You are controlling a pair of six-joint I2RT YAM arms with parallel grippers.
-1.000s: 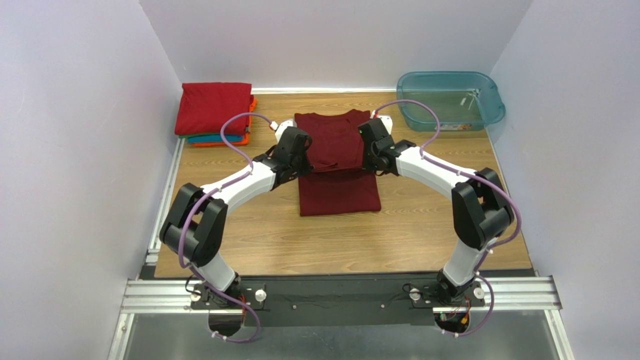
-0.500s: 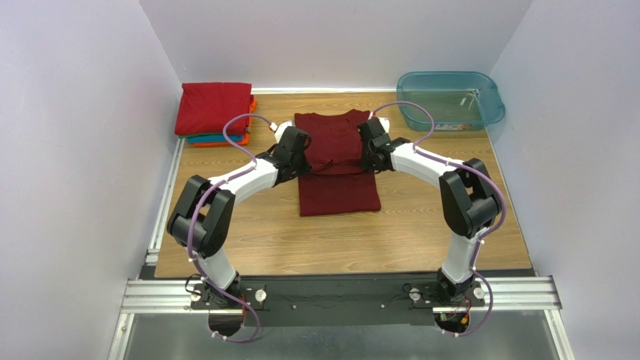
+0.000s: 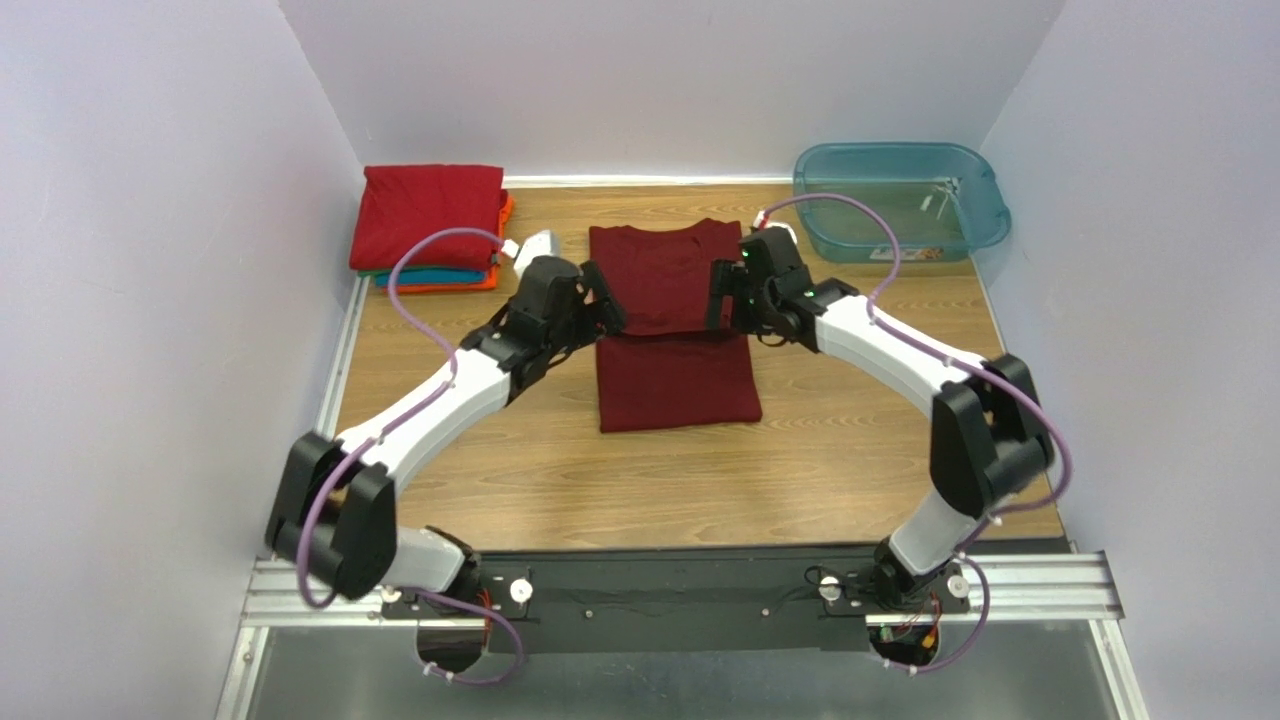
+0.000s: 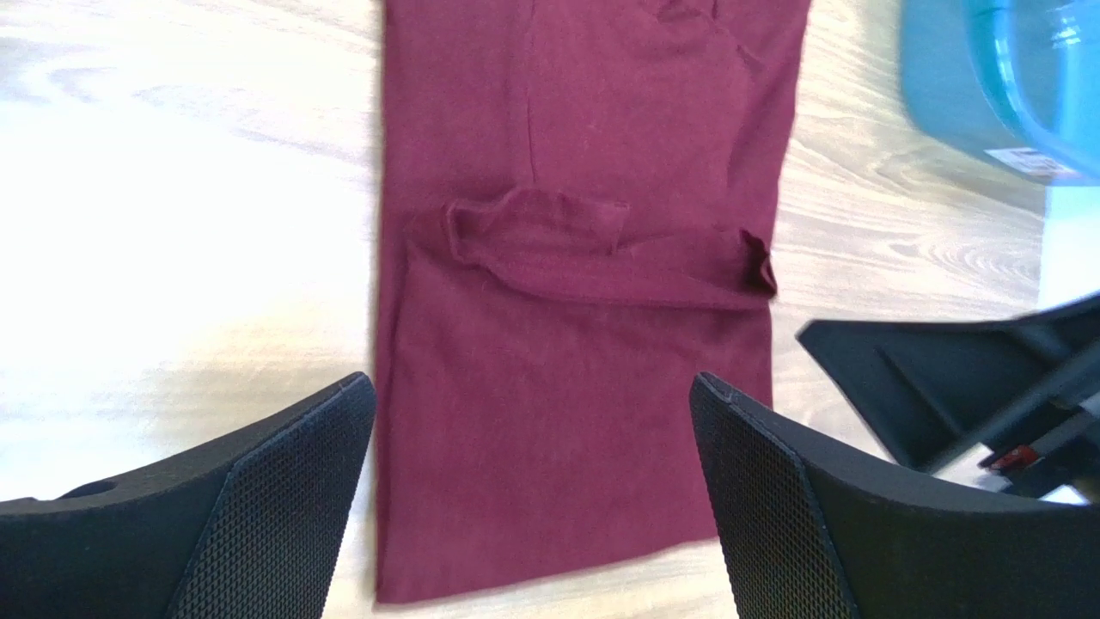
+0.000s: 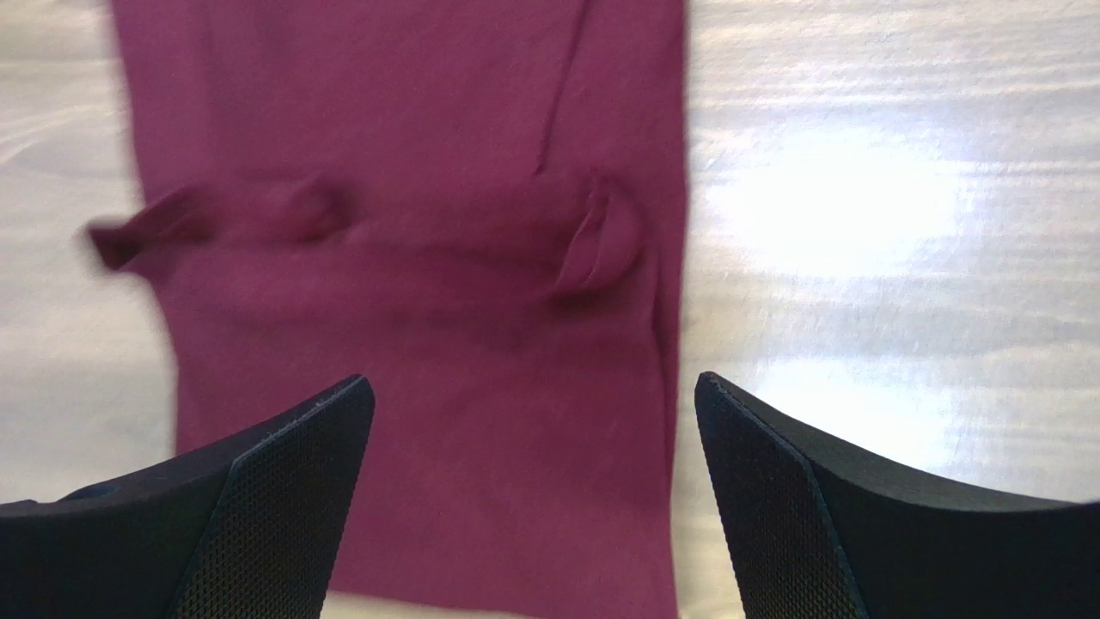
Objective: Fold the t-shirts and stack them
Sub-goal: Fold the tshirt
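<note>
Both grippers have come off the folded-over edge of the maroon shirt (image 3: 673, 383) since a second ago and drawn a little apart. The left gripper (image 4: 527, 387) has its jaws wide apart with nothing between them, only cloth lying below. The right gripper (image 5: 532, 387) is the same, spread and empty. They hang on either side of the shirt's upper half, facing each other across it.

The shirt lies flat in the middle of the desk, nearer the far edge, with its near part doubled over the far part. A rumpled ridge (image 4: 600, 258) runs across it where the layers meet.

This fold looks laid down and released, so I judge another fold or some smoothing comes next, then a carry to the stack of folded shirts (image 3: 425, 210) in the far left corner, red on top with teal and orange edges under it. A teal tub (image 3: 819, 210) sits in the far right corner
</note>
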